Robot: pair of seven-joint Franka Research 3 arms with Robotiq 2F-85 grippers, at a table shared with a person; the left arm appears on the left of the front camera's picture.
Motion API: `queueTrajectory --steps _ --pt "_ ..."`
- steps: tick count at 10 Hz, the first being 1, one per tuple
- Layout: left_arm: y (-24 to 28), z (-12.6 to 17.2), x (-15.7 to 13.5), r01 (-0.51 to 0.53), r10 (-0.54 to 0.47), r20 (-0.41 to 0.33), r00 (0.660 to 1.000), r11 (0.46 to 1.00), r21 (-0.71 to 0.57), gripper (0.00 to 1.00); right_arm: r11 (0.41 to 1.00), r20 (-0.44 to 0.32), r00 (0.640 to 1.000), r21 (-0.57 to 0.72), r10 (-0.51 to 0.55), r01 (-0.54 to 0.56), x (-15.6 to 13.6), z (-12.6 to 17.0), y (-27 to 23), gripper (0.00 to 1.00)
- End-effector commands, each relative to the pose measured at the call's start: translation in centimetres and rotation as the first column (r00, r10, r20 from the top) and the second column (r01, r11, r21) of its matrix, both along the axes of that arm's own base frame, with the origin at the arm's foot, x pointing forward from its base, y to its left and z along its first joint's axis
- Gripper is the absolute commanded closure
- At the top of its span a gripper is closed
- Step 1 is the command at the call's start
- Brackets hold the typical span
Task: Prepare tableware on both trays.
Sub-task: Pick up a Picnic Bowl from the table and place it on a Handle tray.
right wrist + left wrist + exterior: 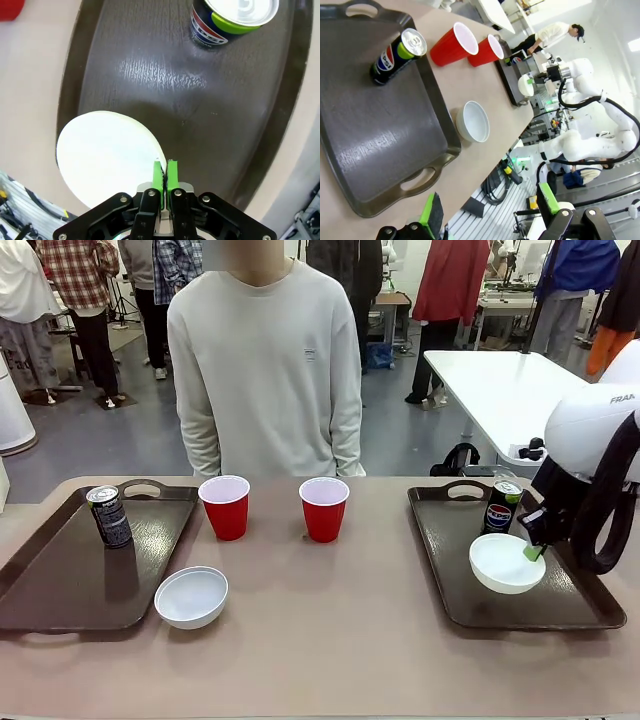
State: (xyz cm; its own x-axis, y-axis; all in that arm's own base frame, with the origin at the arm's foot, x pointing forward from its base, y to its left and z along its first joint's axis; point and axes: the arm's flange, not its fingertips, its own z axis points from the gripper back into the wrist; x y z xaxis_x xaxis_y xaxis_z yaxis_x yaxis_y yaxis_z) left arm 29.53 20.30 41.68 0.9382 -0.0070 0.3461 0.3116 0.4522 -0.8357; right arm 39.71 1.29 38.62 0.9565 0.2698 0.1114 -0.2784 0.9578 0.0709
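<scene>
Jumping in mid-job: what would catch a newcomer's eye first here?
The right gripper pinches the rim of a small round white bowl over the right dark brown plastic tray, beside a dark blue Pepsi can. Two red plastic cups stand mid-table, and a second white bowl sits on the table beside the left tray.

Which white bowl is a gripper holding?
The bowl over the right tray, rim pinched by the right gripper; the other bowl sits free on the table.

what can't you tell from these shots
- Front view: right arm hides right tray's right rim.
- Front view: whether the bowl in the right gripper touches that tray; its underside is hidden.
- Front view: left can's label, too small.
- Right wrist view: Pepsi can cut by the top edge.
</scene>
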Motion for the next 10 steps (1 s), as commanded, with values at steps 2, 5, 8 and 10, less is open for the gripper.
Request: queueTrajectory --steps 2,5,8,10 --pt "0.1 0.2 -0.1 -0.003 0.003 0.003 1.000 1.000 -0.015 0.00 0.999 -0.032 0.999 -0.044 0.022 -0.023 -1.7 -3.4 -0.2 0.66" --pt "0.1 0.2 -0.1 -0.003 0.003 0.003 1.000 1.000 -0.015 0.00 0.999 -0.011 1.000 -0.019 0.027 -0.028 -2.0 -1.8 -0.1 0.00" --pt "0.1 0.2 -0.1 -0.003 0.003 0.003 1.000 1.000 -0.015 0.00 1.000 -0.013 1.000 -0.001 0.028 -0.028 -2.7 -0.7 0.5 0.00" --pt "0.1 0.2 -0.1 -0.003 0.003 0.003 1.000 1.000 -0.015 0.00 1.000 -0.092 0.996 0.011 0.009 -0.008 -4.9 3.0 1.5 0.23"
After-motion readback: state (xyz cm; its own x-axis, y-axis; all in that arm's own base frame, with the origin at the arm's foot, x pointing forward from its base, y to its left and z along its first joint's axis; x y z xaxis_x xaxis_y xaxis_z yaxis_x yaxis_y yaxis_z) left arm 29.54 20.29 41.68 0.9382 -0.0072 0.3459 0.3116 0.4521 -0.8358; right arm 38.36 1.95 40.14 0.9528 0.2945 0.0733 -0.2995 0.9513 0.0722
